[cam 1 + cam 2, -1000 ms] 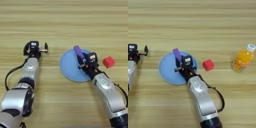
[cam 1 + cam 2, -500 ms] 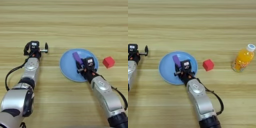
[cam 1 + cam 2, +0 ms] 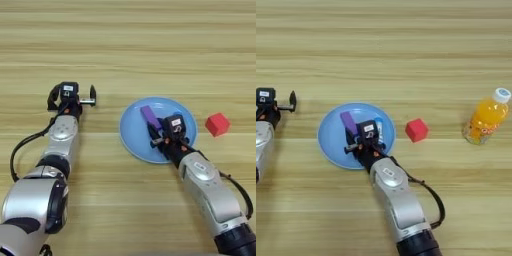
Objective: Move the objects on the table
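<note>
No legible text anywhere

Left tool (image 3: 72, 95) spread wide, right tool (image 3: 161, 134) reaching forward

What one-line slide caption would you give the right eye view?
Right gripper over the blue plate beside a purple block; red cube and orange-drink bottle stand to its right.

The flat purple block (image 3: 149, 116) is held in the right gripper just above the blue plate (image 3: 132, 131), in the middle of the frame. A blue tube (image 3: 379, 130) lies on the plate too. The red cube (image 3: 417, 130) sits on the wooden table (image 3: 406, 50) just right of the plate. The orange bottle (image 3: 485, 119) with a white cap stands upright at the right.
</note>
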